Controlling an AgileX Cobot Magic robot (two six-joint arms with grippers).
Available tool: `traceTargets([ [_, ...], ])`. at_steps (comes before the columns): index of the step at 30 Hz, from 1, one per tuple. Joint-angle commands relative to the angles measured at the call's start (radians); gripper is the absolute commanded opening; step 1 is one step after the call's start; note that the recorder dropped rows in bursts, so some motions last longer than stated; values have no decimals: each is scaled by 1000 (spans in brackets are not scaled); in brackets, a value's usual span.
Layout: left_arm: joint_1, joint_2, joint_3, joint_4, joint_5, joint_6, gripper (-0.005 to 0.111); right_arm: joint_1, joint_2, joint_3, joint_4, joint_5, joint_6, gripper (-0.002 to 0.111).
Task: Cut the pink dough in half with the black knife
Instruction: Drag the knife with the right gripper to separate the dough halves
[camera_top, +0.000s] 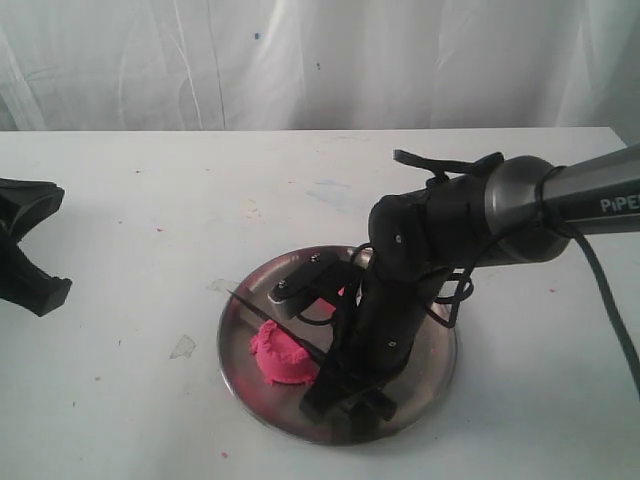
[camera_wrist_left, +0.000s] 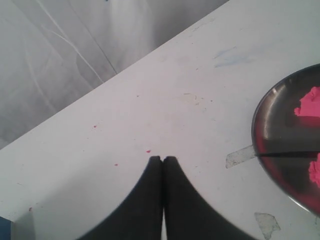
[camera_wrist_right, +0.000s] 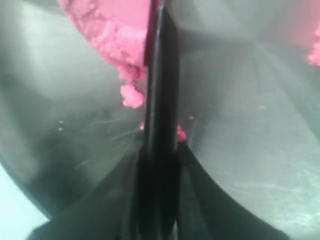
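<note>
The pink dough (camera_top: 280, 357) lies on the left part of a round steel plate (camera_top: 438, 372). The black knife (camera_top: 262, 314) slants across the plate with its blade against the dough's far side. My right gripper (camera_top: 335, 385) is shut on the knife handle, low over the plate. In the right wrist view the knife (camera_wrist_right: 161, 75) runs along the edge of the big dough chunk (camera_wrist_right: 112, 30), and a smaller pink piece (camera_wrist_right: 315, 52) lies on its other side. The left wrist view shows the blade (camera_wrist_left: 287, 154) between two pink pieces (camera_wrist_left: 310, 102). My left gripper (camera_wrist_left: 163, 158) is shut and empty over bare table, far left.
The white table has small bits of tape (camera_top: 183, 346) left of the plate (camera_wrist_left: 270, 125), and tiny pink crumbs are scattered about. A white curtain hangs behind the table. The right arm (camera_top: 470, 215) reaches in from the right and covers the plate's middle.
</note>
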Motion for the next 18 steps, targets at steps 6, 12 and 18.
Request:
traceTargets([
  [6, 3, -8, 5, -9, 8, 12, 0, 0, 6, 3, 50, -4, -56, 0],
  [12, 3, -8, 5, 5, 8, 12, 0, -2, 0, -25, 41, 9, -38, 0],
  [18, 3, -8, 5, 46, 26, 10, 0, -4, -76, -79, -145, 89, 67, 0],
])
